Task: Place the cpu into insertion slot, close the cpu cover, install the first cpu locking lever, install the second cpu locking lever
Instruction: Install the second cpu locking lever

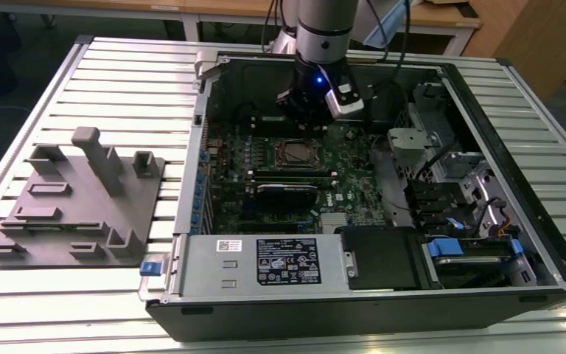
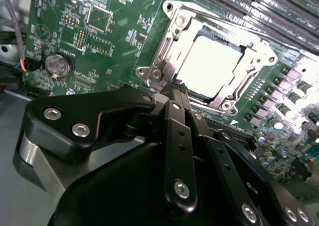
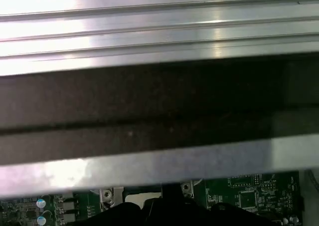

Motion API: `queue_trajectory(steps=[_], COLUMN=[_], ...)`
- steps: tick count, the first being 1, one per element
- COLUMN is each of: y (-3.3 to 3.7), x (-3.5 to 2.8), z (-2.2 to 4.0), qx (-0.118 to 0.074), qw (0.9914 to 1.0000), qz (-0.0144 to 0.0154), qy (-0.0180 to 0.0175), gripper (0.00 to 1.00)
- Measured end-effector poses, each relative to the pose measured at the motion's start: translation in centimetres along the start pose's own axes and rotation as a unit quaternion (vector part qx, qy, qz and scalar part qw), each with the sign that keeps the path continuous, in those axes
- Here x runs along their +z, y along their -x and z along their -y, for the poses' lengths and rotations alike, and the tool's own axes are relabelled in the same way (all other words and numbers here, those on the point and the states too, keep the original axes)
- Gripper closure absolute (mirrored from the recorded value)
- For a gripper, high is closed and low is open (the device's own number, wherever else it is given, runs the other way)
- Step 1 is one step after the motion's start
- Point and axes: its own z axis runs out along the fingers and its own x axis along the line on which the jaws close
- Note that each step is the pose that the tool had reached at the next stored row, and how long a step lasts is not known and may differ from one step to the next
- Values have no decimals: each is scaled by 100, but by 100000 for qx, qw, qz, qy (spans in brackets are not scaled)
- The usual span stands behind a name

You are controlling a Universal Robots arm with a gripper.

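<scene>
Second wrist view puts the gripper (image 2: 177,89) nearest, low in the frame, its black fingers pressed narrowly together with nothing between them, tips just short of the socket's near edge. Beyond, upper right of centre, the cpu (image 2: 212,64) lies bright in the insertion slot (image 2: 238,86), and the cpu cover (image 2: 172,34) looks folded down around it. I judge the levers are the step in hand; pressing one well means pushing squarely and avoiding the chip. Exterior view adds the whole open computer case (image 1: 519,177) and the grey fixture (image 1: 77,199) at left.
</scene>
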Motion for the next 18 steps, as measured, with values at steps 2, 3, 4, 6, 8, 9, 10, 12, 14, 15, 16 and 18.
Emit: queue_trajectory(steps=[2, 3, 4, 6, 8, 9, 10, 12, 14, 15, 16, 18], y=[2, 2, 3, 4, 5, 6, 6, 4, 3, 3, 4, 5], x=[-43, -67, -89, -125, -154, -168, -181, -188, -188, -189, -189, -188], z=[-1, -1, 0, -1, -1, -1, -1, -1, -1, 4, 12, 31], qx=[-4, -6, -9, -11, -13, -15, -20, -482, -2004, -2298, -2336, -2338], qw=[100000, 100000, 100000, 100000, 100000, 100000, 99999, 99998, 99979, 99973, 99972, 99972], qz=[8, 7, 2, 9, 27, 34, 40, 51, 52, 45, 49, 46], qy=[2, -11, -27, -58, -231, -305, -347, -383, -361, -359, -350, -347], gripper=[90, 90, 90, 90, 90, 90, 90, 90, 90, 90, 90, 90])
